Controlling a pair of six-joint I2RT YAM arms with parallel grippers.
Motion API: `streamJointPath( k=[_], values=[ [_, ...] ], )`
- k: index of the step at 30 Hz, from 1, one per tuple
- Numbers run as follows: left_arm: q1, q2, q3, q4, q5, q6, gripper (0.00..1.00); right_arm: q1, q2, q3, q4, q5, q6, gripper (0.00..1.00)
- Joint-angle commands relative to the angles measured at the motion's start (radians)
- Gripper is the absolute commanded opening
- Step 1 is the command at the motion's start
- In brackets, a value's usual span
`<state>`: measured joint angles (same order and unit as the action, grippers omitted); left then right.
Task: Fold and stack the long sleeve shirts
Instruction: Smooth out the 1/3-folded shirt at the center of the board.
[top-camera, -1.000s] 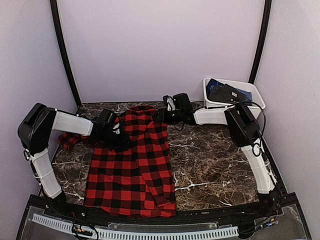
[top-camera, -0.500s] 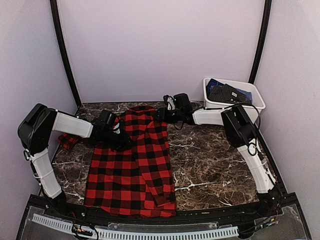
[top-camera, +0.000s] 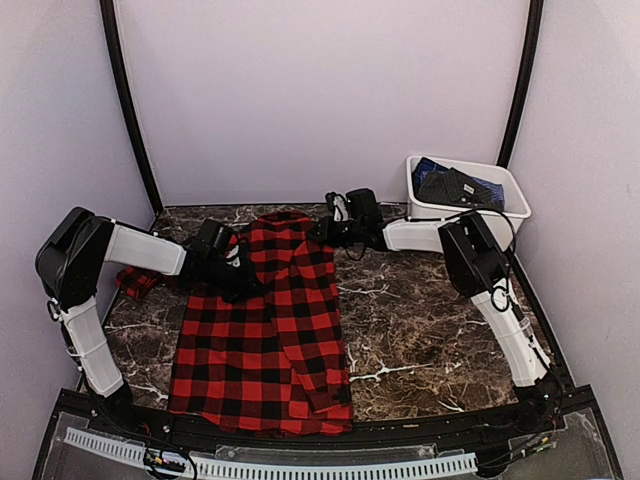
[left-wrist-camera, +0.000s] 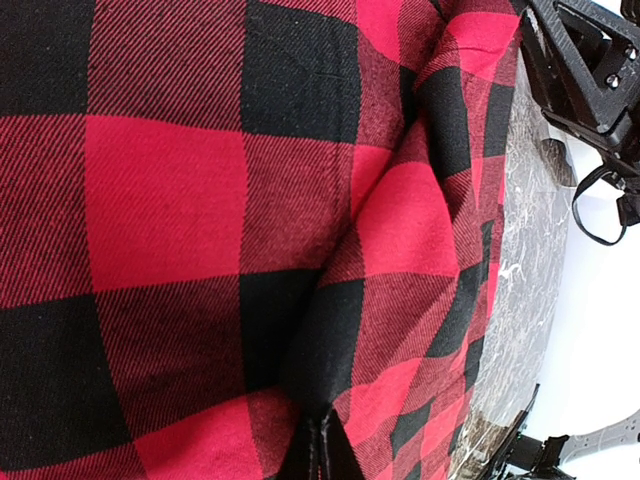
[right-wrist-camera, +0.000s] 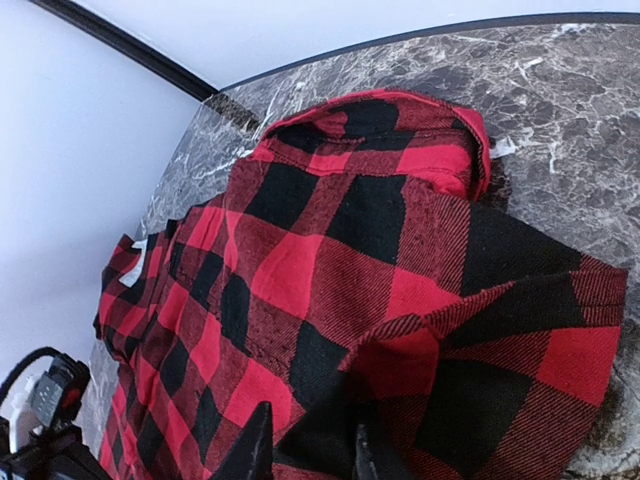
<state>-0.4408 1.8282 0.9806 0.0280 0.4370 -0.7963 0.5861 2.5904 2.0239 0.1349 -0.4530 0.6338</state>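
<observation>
Top external view: the flannel shirt (top-camera: 262, 330) lies lengthwise on the marble table (top-camera: 430, 330), hem near, collar far. The left gripper (top-camera: 238, 283) pinches its upper cloth and the right gripper is closing there. Beyond stand a white tub (top-camera: 512, 188) and lilac walls (top-camera: 320, 90).

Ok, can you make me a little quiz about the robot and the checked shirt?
1. True or false: the white tub stands at the far right corner of the table.
2. What is the left gripper pinching? A: the red-and-black shirt. B: the white tub. C: nothing at all.
3. Fill in the gap: the right gripper is at the shirt's ___ end, not its hem end.

Key: 1 true. 2 A. 3 collar.
</observation>
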Motion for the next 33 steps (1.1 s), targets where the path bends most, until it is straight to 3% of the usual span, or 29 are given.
streamJointPath(
  k=[1,6,9,23,27,30,33],
  values=[
    [0.005,-0.058,-0.018,-0.007,-0.013,0.009,0.0,-0.008,0.016,0.037,0.04,-0.012,0.007,0.19],
    [0.005,-0.078,-0.039,-0.008,-0.029,0.002,0.0,-0.011,0.016,0.043,0.045,-0.007,0.006,0.04],
    [0.005,-0.089,-0.054,0.001,-0.037,-0.005,0.0,-0.014,0.015,0.044,0.045,0.002,0.005,0.0],
    [0.005,-0.107,-0.108,0.023,-0.062,-0.036,0.0,-0.031,0.029,0.061,0.067,-0.008,0.024,0.0],
    [0.005,-0.116,-0.101,0.005,-0.087,-0.035,0.0,-0.032,0.026,0.062,0.043,-0.018,0.015,0.15],
    [0.005,-0.134,-0.094,-0.016,-0.133,-0.022,0.19,-0.032,-0.001,0.061,-0.007,-0.004,-0.012,0.34],
    [0.005,-0.17,-0.078,-0.071,-0.181,-0.001,0.3,-0.035,-0.039,0.058,-0.076,0.045,-0.045,0.44]
  ],
)
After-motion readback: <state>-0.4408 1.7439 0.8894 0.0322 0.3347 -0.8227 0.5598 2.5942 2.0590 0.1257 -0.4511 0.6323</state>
